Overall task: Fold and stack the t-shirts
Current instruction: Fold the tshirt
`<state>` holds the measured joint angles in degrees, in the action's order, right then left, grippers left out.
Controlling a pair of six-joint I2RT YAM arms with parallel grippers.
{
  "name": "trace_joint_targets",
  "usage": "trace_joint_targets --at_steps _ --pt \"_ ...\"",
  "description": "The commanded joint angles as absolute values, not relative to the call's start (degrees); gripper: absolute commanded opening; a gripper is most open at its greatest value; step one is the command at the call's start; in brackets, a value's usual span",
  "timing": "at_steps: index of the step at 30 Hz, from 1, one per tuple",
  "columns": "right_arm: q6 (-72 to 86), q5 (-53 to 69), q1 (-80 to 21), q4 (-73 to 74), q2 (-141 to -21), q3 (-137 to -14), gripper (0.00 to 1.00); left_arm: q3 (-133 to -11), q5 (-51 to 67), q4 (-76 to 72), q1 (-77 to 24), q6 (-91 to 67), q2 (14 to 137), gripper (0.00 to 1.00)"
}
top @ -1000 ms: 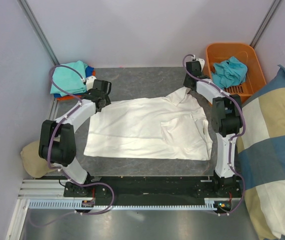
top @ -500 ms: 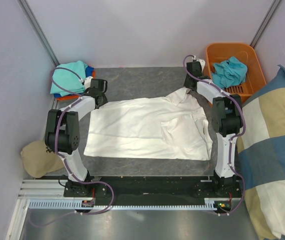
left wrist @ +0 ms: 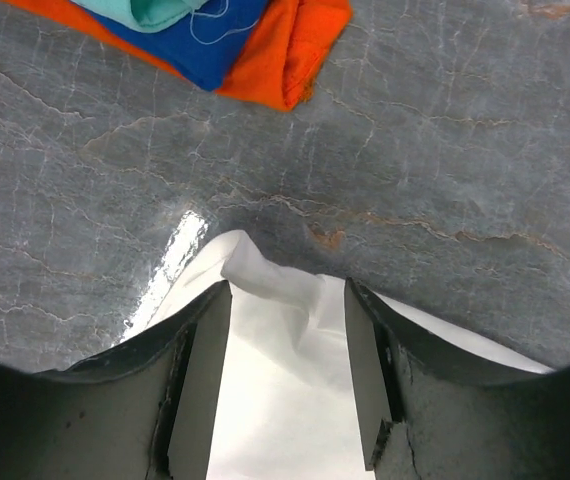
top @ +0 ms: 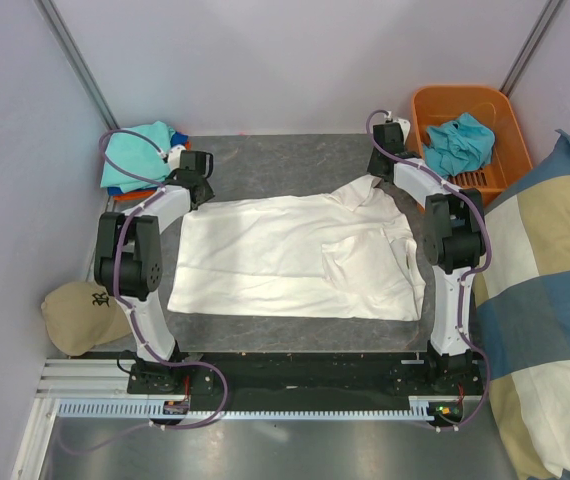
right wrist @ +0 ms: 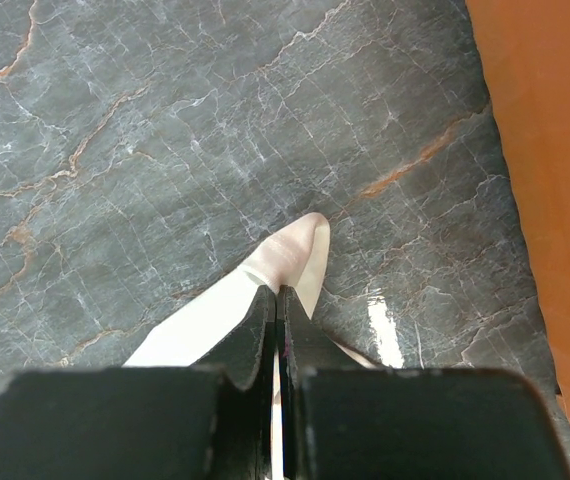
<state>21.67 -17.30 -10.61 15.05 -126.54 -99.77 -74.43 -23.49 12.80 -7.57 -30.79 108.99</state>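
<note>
A large white t-shirt (top: 295, 255) lies spread flat on the grey table. My left gripper (top: 193, 185) is low over the shirt's far-left corner. In the left wrist view that gripper (left wrist: 288, 287) is open, its jaws straddling the crumpled white corner (left wrist: 265, 275) without pinching it. My right gripper (top: 380, 165) is at the far-right corner. The right wrist view shows this gripper (right wrist: 276, 292) shut on a fold of white cloth (right wrist: 295, 250). Folded teal (top: 137, 152), blue (left wrist: 215, 40) and orange (left wrist: 290, 50) tees are stacked at the far left.
An orange basket (top: 460, 92) at the far right holds a crumpled teal tee (top: 458, 142); its wall (right wrist: 555, 150) is close to my right gripper. A blue-and-cream checked cushion (top: 545, 300) fills the right side. A tan cap (top: 80, 315) lies at the near left.
My left gripper moved farther out and down to the shirt's far-left corner, and its jaws have narrowed. The left elbow swung back, uncovering the cap. The right arm held still.
</note>
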Motion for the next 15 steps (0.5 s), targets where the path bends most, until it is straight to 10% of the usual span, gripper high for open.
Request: trace_joint_targets --at_steps 1,5,8,15 --pt "21.97 -16.7 -10.37 14.15 -126.56 -100.02 0.0 -76.55 -23.38 10.9 -6.59 -31.82 110.13 0.56" --pt "21.97 -16.61 -10.2 14.24 -126.65 -100.19 0.0 -76.82 -22.76 10.72 -6.15 -32.08 110.3 0.38" --pt "22.06 -16.7 -10.28 14.24 -126.65 -99.93 0.0 -77.17 -22.59 10.81 -5.8 -31.82 110.39 0.06" --pt "23.38 -18.98 -9.58 13.89 -122.27 -97.3 0.0 -76.73 -22.85 11.34 -5.27 -30.68 108.11 0.02"
